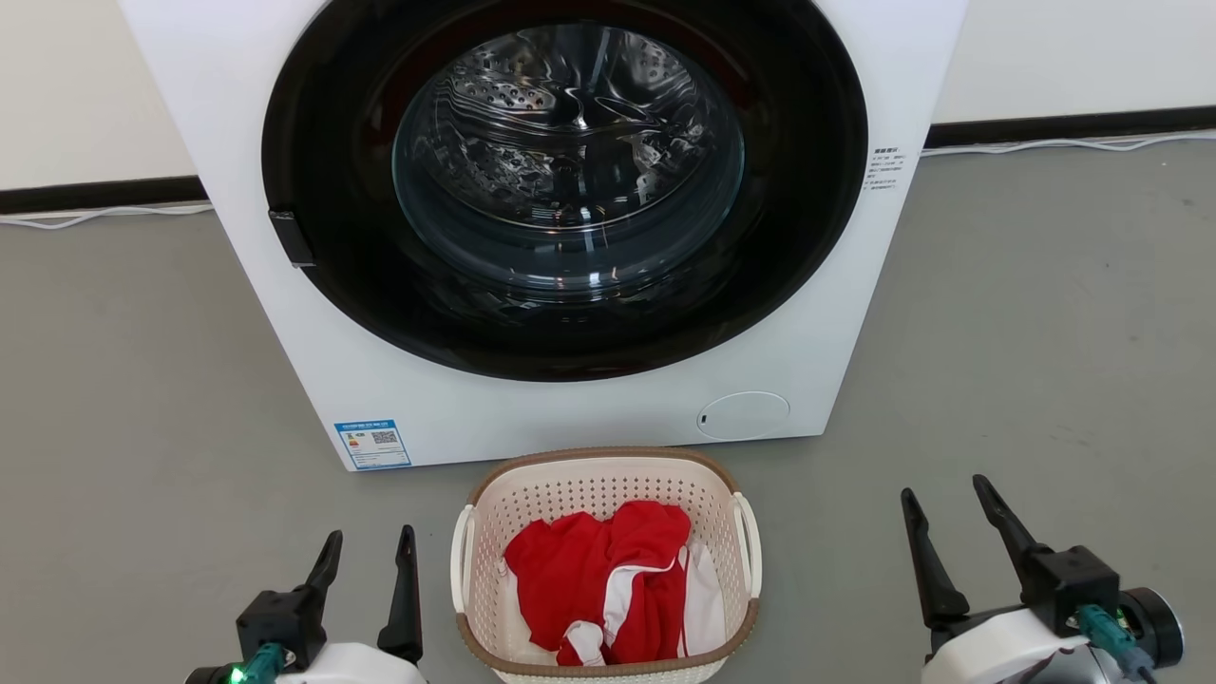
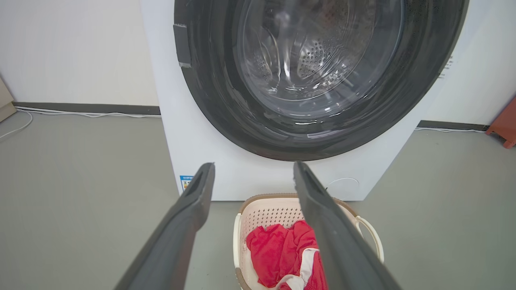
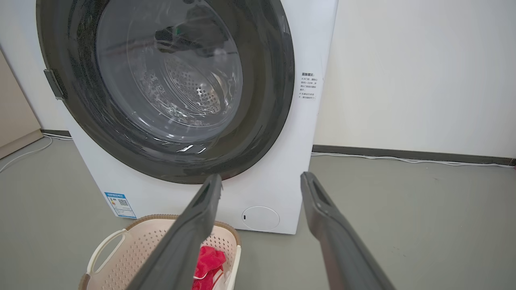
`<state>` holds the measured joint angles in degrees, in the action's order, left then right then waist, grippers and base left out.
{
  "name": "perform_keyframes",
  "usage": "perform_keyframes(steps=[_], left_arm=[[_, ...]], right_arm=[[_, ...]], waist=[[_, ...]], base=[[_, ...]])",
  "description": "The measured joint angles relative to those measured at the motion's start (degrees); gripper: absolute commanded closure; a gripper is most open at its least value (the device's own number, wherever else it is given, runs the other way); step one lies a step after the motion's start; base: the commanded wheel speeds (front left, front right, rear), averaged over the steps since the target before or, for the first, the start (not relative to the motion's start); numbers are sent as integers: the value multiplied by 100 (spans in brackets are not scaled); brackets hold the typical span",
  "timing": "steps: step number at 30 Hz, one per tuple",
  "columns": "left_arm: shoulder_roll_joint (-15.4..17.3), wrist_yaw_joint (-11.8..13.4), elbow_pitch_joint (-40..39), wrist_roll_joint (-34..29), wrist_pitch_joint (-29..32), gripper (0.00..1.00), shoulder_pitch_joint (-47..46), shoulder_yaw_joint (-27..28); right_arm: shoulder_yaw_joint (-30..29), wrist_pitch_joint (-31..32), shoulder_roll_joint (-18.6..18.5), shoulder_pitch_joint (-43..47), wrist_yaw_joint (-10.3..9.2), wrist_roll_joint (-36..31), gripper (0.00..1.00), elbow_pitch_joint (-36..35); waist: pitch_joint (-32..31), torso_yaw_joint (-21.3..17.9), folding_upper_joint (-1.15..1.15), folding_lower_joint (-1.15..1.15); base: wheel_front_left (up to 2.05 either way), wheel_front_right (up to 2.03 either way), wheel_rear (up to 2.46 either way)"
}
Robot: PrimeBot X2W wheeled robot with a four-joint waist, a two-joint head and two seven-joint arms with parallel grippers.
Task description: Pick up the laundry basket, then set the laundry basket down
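Note:
The laundry basket is small, cream-white and perforated, with a brown rim and white loop handles. It stands on the grey floor just in front of the washer, holding red and white clothes. My left gripper hovers open to the basket's left, apart from it. Further off on the other side, my right gripper is open too, nothing between its fingers. The left wrist view has the basket low between the fingers. In the right wrist view the basket lies at the lower left.
A white front-loading washer with a round dark glass door stands right behind the basket. A white cable runs along the dark skirting at the wall. Open grey floor spreads to both sides. An orange-brown object sits at the far right.

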<state>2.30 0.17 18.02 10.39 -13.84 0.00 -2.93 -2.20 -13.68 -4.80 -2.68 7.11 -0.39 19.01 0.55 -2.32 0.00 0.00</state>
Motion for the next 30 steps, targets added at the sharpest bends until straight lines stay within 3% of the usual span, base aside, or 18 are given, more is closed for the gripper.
perform_keyframes(steps=[4,30], left_arm=[[-1,8,31,-166,-38,0,0,0],[1,8,136,-168,-54,0,-41,-34]], right_arm=[[24,-53,9,1,2,-259,0,14],[-73,-53,52,-20,2,-263,0,31]], waist=[[13,-13,0,0],[243,-7,0,0]], base=[[0,0,0],[0,0,0]])
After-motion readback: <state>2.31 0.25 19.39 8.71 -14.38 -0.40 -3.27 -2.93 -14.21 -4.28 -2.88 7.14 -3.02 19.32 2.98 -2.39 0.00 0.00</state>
